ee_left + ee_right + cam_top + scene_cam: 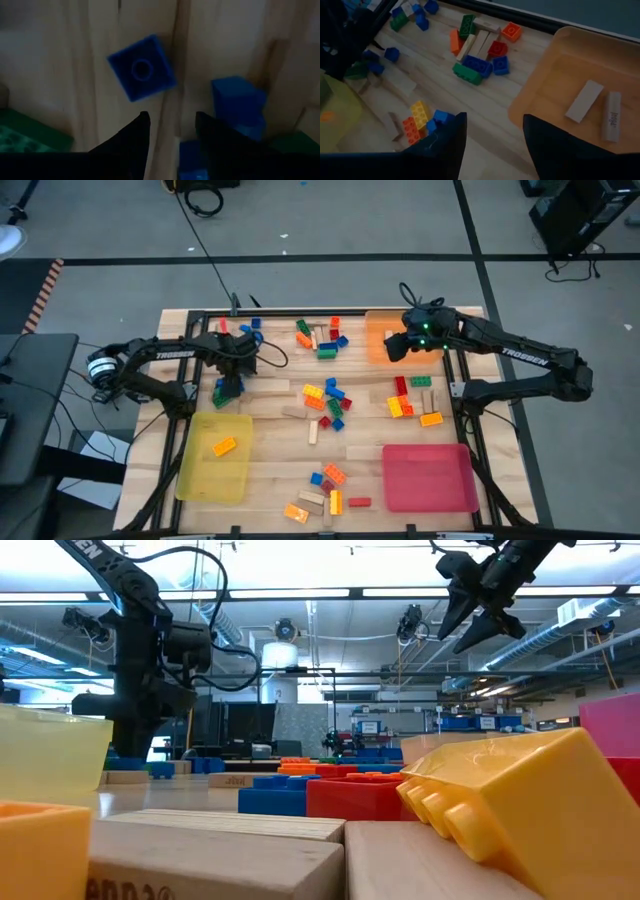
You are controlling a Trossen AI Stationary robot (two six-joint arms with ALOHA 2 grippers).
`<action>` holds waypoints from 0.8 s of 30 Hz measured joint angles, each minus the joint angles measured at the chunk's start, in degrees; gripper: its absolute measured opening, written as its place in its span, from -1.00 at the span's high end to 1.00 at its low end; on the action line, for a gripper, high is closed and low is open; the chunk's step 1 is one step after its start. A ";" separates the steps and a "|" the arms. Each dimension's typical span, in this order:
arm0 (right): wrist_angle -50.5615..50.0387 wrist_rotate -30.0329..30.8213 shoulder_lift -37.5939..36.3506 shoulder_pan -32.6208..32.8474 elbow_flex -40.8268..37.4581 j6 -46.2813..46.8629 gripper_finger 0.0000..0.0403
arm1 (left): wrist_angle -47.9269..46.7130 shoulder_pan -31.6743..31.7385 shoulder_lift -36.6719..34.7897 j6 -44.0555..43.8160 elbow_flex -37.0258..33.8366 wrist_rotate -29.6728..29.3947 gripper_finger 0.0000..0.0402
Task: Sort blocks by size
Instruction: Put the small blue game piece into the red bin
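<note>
Your open, empty right gripper [492, 132] hovers beside the flat orange tray [555, 75] holding two tan wooden blocks [584, 101]; your left gripper [170, 131], open and empty, hangs above one small blue square brick [142, 68].

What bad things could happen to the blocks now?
The left gripper hangs open low over a small blue block, with more blue blocks packed close by. Going down, its fingers might bump those and push them away. The right gripper hangs open high over the edge of the orange tray, where two wooden blocks lie. Its fingers look empty, so I see little risk there.
</note>
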 joint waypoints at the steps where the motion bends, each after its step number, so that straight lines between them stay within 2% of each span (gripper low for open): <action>1: 0.00 0.02 0.00 0.00 0.00 0.00 -0.02 | 0.22 0.00 0.00 0.01 0.27 -0.34 0.18; 14: 0.00 0.11 0.00 -0.02 0.00 0.29 -0.01 | 0.87 0.00 0.00 -2.91 4.01 -1.29 0.16; 24: 0.00 0.11 0.00 -0.02 0.00 0.37 0.00 | 4.41 0.00 0.00 -3.57 4.09 -1.17 -0.08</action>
